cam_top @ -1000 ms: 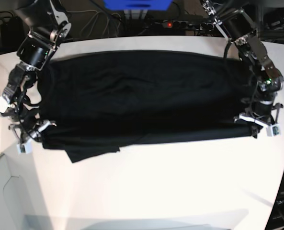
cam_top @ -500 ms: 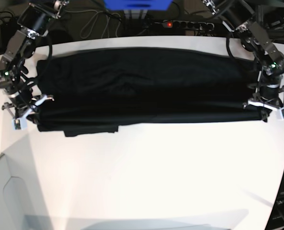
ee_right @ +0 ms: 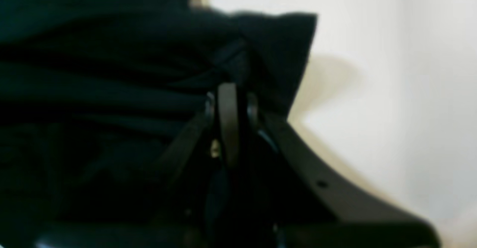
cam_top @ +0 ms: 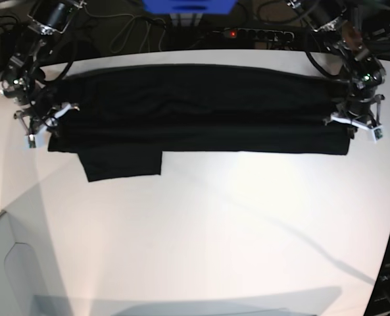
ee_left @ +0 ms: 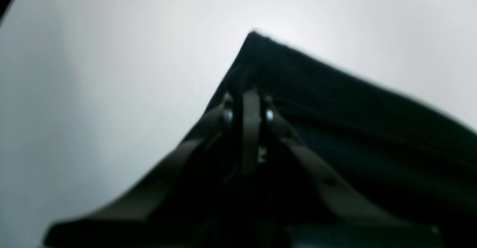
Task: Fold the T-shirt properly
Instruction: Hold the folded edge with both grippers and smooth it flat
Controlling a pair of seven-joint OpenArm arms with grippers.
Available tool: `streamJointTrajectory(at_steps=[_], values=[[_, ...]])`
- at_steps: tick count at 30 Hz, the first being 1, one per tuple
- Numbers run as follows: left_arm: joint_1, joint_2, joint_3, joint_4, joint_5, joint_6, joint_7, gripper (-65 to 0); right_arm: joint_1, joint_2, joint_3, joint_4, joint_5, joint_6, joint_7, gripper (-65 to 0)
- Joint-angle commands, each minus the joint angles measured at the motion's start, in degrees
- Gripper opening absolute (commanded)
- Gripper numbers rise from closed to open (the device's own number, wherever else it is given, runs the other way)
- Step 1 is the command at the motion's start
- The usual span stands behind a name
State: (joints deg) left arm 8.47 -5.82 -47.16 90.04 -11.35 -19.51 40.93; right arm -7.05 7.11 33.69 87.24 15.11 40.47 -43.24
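Both grippers clamp the cloth at opposite ends: we see the left gripper (cam_top: 354, 127), at the right of the base view, closed on one end of the large black short-sleeved cloth T-shirt (cam_top: 195, 108), and the right gripper (cam_top: 42, 126), at the left of that view, closed on the other end. We note in the left wrist view that the dark fingers (ee_left: 251, 106) of the left gripper (ee_left: 249, 114) meet on a pointed corner of the T-shirt (ee_left: 354, 128), with black fabric running off to the lower right over the white tabletop (ee_left: 93, 72). We find a matching grip in the right wrist view, where the right gripper (ee_right: 228, 104) pinches bunched folds of the T-shirt (ee_right: 111, 72) and a small flap of cloth stands beyond the fingertips against the pale tabletop (ee_right: 391, 72). We observe from the base view that the garment lies as a long horizontal band across the far half of the white table (cam_top: 214, 230), stretched between the two grippers. We also see a rectangular flap, seemingly a sleeve (cam_top: 122, 163), projecting from the band's near edge toward the right gripper's end and lying flat on the table. Only plain black fabric shows in all three views. A power strip (cam_top: 260, 32) with a red light sits beyond the table's far edge.
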Motion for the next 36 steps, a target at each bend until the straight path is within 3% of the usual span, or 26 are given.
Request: streamJointTrajectory(at_steps=[1,6,18,36], values=[[-0.2,-0.9,-0.3,0.4,0.1,0.7,-1.5,-65.0,0.5,1.3,0.5,0.0,-0.1,-0.5,0.3,-65.0],[-0.2,-0.9,-0.4,-3.1,0.1,0.9,-1.6,-65.0,1.0,2.4,0.1,-5.1,-0.1,-0.5,-2.9,-65.0],[-0.7,-0.9,0.0,-4.5,0.1,1.0,-1.6,-65.0,1.1,2.6,0.5,-6.8,0.0,-0.5,-2.8,-65.0],[-0.9,-0.9,0.1,-6.3,0.1,1.1,-1.6,-65.0,-4.2,-1.0,0.1,14.2,0.0,-0.5,-2.8,-65.0]])
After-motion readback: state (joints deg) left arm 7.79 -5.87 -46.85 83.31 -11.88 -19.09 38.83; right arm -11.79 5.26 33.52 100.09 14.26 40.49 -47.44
